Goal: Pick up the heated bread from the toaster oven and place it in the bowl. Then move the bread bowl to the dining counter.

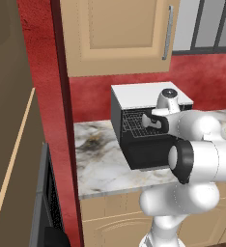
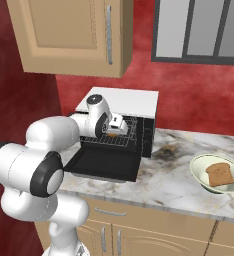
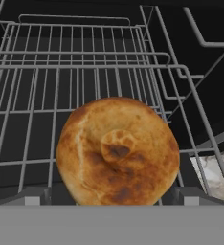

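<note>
**Open gripper at the bread inside the toaster oven**

The toaster oven (image 1: 148, 126) stands on a marble counter (image 2: 174, 185) with brownish veins, close to a red wall (image 2: 199, 95). Its black door (image 2: 103, 164) is dropped down flat over the front part of the counter, and its flat top is white. The white arm reaches into the open mouth of the oven, so the gripper (image 2: 112, 131) is at the level of the wire rack (image 3: 85, 86).

In the hand view the heated bread (image 3: 117, 150) lies on the rack: a round, bun-like piece, golden with darker brown spots. It sits just in front of the gripper, between the two finger tips (image 3: 30, 196), which stand wide apart at its left and right. The jaws are spread fully and nothing is grasped; whether the tips already touch the bread cannot be told. In the right base view a small orange spot of the bread shows just below the hand.

To the right on the same counter, well apart from the oven, stands the pale bowl (image 2: 203, 175). A brown toasted slice (image 2: 219, 174) already lies inside it.

Above the oven hangs a light wooden wall cabinet (image 1: 117, 36) with a metal handle. A window with a dark frame (image 2: 201, 30) is on the wall to the right. Below the counter are wooden cabinet fronts (image 2: 149, 235)
</note>
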Tool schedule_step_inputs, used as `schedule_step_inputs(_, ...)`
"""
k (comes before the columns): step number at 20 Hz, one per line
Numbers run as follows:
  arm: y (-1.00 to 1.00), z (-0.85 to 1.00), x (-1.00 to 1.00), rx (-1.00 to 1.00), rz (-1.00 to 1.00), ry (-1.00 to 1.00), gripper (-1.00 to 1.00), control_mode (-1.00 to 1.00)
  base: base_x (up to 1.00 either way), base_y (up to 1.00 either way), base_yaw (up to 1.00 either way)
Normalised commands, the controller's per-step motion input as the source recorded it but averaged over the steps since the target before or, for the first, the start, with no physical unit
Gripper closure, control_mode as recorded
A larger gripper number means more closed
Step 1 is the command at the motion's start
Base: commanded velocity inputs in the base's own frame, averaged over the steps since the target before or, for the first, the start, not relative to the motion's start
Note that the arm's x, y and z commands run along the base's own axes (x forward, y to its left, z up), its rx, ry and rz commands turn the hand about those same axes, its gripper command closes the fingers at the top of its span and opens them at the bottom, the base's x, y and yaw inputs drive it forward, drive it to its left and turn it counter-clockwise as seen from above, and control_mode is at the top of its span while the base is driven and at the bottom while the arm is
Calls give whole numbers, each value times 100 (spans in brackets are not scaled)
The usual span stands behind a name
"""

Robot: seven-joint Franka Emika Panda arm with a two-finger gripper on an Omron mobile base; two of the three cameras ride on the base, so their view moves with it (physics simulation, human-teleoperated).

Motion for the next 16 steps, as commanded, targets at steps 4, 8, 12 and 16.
schedule_step_inputs(4, 0, -2, 0, 0, 0, 0, -100, -100, 0, 0, 0)
schedule_step_inputs(8, -5, -4, 0, 0, 0, 0, -100, -100, 0, 0, 0)
schedule_step_inputs(12, 0, -3, 0, 0, 0, 0, -100, -100, 0, 0, 0)
schedule_step_inputs(16, 0, -7, 0, 0, 0, 0, -100, -100, 0, 0, 0)
